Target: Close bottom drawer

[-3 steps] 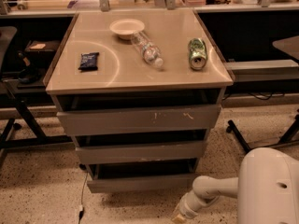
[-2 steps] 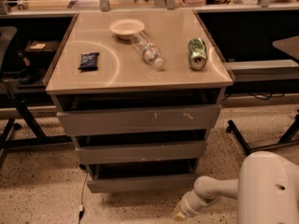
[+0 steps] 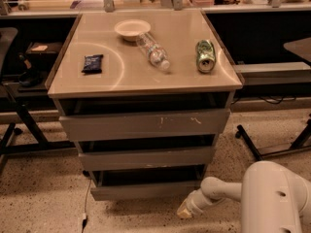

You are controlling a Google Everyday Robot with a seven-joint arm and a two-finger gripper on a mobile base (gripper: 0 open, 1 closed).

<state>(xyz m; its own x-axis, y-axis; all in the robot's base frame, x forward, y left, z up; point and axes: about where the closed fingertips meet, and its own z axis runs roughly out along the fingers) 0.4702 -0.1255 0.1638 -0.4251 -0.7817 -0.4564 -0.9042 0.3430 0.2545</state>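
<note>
At the bottom right of the frame, the pincer [image 3: 185, 210] hangs low over the speckled floor at the end of the white arm. Whether it is open or closed, I cannot tell. The bottom drawer [image 3: 146, 190] lies just up and left of it, lower centre, its long front strip running left to right. The dark gap above suggests it is open. The pincer sits beside the strip's right end, so the push likely goes toward the cabinet. Farther up, the tabletop [image 3: 184, 76] carries a can [image 3: 205, 55].

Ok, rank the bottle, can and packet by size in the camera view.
1. Bottle
2. Can
3. Packet
Gripper sits low, right of the bottom drawer.
</note>
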